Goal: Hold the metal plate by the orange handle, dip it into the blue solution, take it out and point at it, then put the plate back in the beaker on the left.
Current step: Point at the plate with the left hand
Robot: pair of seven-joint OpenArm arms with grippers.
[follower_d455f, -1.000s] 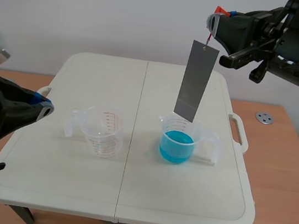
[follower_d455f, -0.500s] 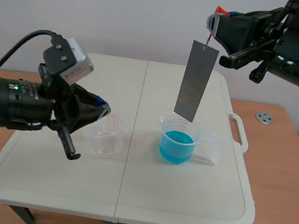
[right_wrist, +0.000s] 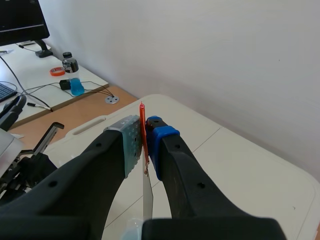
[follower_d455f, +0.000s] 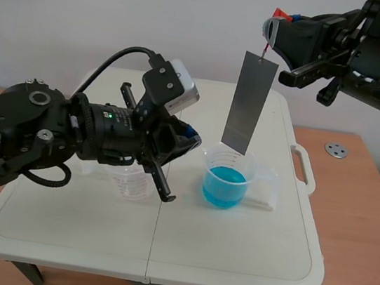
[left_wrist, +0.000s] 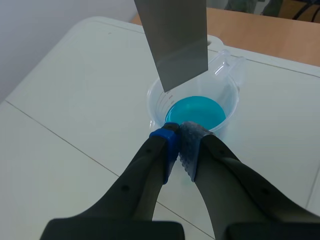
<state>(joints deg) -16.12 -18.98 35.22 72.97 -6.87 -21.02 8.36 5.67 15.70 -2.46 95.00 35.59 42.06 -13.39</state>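
With the left pincer (left_wrist: 179,132) shut on nothing, nudge its tip up toward the metal plate (left_wrist: 175,40) hanging just ahead over the cup (left_wrist: 153,105) of blue water (left_wrist: 197,111), and hold the right pincer (right_wrist: 144,131) squeezed on the orange handle (right_wrist: 142,112) to stop any swinging.

A small metal disc (follower_d455f: 335,149) lies on wood (follower_d455f: 364,188) just off the counter's (follower_d455f: 231,254) right edge. A bottle (right_wrist: 71,76) stands near a white desk's (right_wrist: 30,61) edge.
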